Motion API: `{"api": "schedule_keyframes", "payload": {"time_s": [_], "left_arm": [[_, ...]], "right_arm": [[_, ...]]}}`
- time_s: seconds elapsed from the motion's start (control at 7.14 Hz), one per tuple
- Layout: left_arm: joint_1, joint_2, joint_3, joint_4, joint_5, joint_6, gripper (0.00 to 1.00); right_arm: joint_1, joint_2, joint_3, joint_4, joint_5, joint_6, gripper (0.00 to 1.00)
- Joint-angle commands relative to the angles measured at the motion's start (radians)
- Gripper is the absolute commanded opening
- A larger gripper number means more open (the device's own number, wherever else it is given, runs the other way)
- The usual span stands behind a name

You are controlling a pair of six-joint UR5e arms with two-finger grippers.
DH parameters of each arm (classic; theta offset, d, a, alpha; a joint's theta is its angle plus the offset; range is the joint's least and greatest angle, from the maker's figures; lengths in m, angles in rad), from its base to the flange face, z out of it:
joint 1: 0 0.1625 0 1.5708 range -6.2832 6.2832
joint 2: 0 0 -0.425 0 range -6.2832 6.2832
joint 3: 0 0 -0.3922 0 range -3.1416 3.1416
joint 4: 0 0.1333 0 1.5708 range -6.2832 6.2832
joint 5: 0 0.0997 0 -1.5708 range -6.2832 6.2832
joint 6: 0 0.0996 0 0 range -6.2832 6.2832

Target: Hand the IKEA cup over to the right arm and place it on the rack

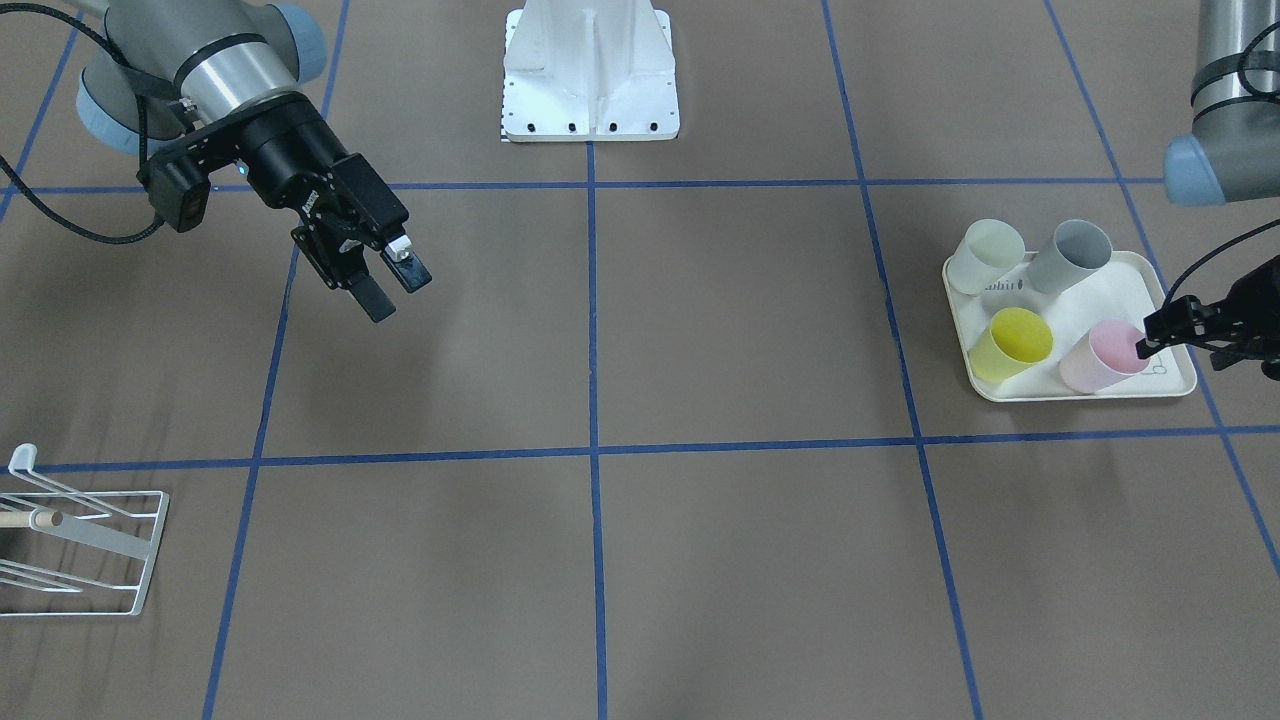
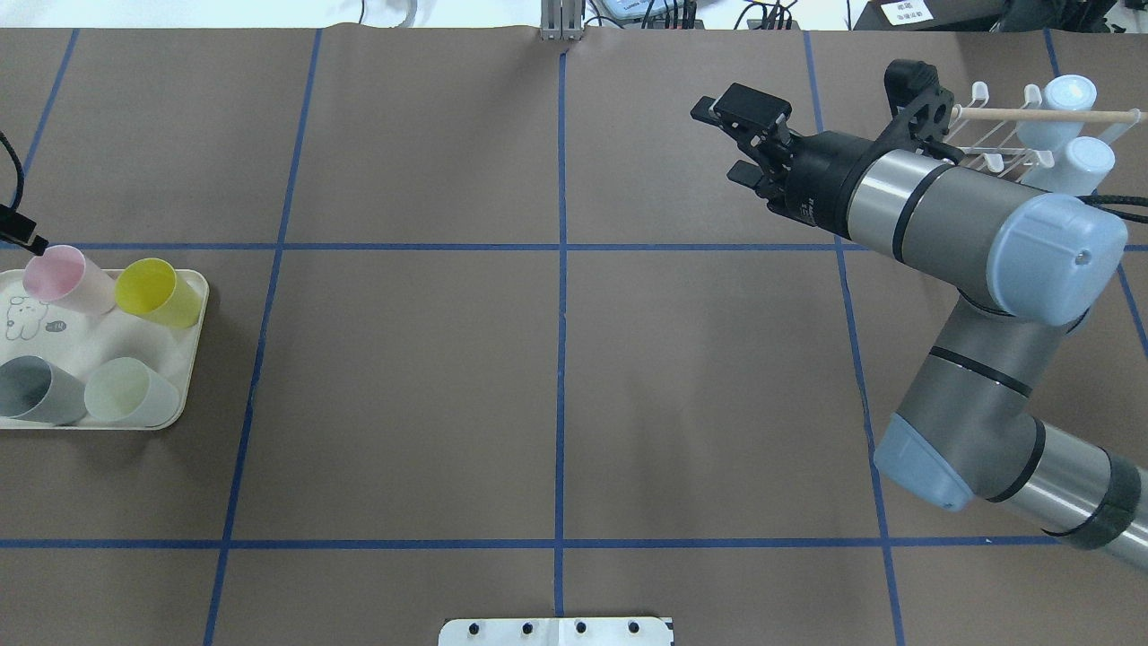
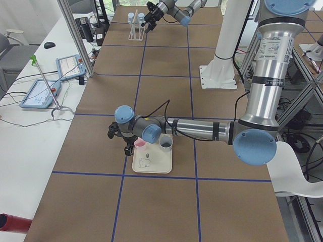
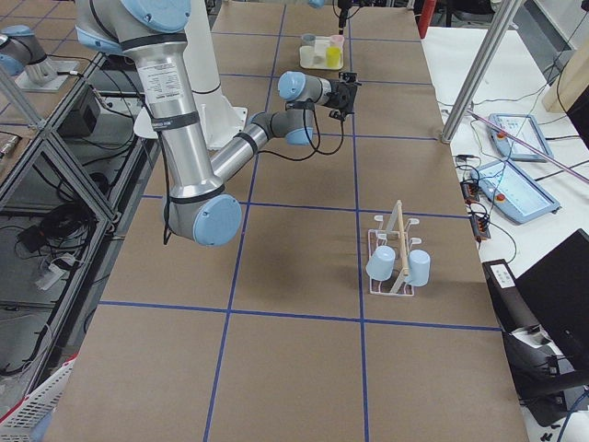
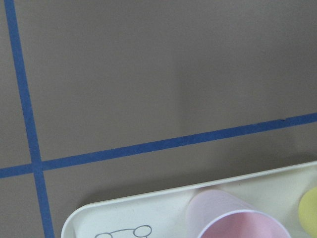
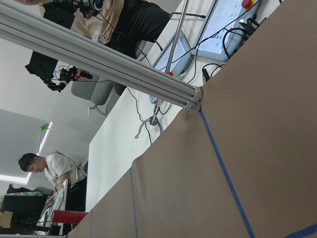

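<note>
1. My left claw (image 1: 1155, 335) is at the rim of the pink cup (image 1: 1100, 362); it is open and does not grip.
2. That cup stands on the cream tray (image 1: 1085, 300), beside a yellow cup (image 1: 1010, 345), a grey cup (image 1: 1070, 255) and a pale cup (image 1: 985, 255).
3. My right claw (image 1: 397, 285) hangs spread apart and empty above the table (image 1: 700, 560).
4. The rack (image 1: 100, 539) stands well apart from the tray, holding two light-blue cups (image 2: 1067, 94).

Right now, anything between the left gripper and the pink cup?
Nothing visible. The left gripper sits right at the rim of the pink cup, on the side away from the yellow cup.
</note>
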Motion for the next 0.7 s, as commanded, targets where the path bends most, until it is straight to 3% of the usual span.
{"api": "schedule_keyframes", "payload": {"time_s": [0.0,0.28,0.42,0.56], "left_arm": [[0.031,0.003,0.009,-0.001,0.004,-0.004,1.0],[0.035,0.006,0.008,-0.001,0.002,0.004,1.0],[0.035,0.008,0.009,0.002,0.002,0.003,0.56],[0.036,0.008,0.011,0.004,0.004,0.004,0.19]], "right_arm": [[0.0,0.0,-0.008,0.002,0.002,-0.001,1.0],[0.0,0.0,-0.008,0.002,0.002,-0.001,1.0],[0.0,0.0,-0.008,0.002,0.002,-0.001,1.0],[0.0,0.0,-0.008,0.002,0.002,-0.001,1.0]]}}
